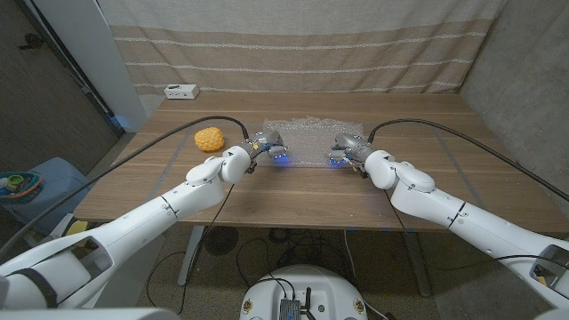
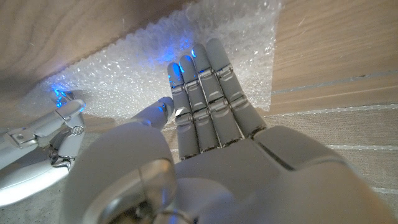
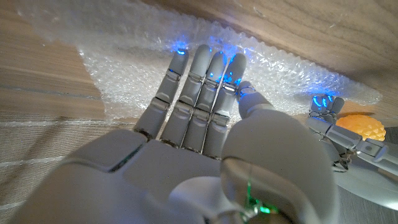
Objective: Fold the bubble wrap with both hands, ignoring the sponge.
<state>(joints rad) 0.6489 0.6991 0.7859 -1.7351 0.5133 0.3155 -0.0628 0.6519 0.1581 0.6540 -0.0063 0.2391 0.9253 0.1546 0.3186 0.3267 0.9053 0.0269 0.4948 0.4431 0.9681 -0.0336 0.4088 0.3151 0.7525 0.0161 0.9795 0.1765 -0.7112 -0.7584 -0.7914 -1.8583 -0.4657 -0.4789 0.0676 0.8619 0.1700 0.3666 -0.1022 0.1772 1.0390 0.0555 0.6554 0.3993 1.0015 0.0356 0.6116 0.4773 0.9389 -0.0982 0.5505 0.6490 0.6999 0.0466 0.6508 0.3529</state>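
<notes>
Nearest us, our left hand (image 2: 205,106) and right hand (image 3: 199,99) reach with fingers straight and pressed together, tips on the near edge of the bubble wrap (image 1: 307,142), apparently to slide under and lift it. It lies flat mid-table; the sponge (image 1: 209,138) sits just left, untouched.

At the centre of the frame a clear sheet of bubble wrap (image 1: 307,142) lay on the brown wooden table (image 1: 302,191), the left hand (image 1: 267,147) and right hand (image 1: 348,148) at its lower corners, a yellow textured sponge (image 1: 209,139) left of it.
</notes>
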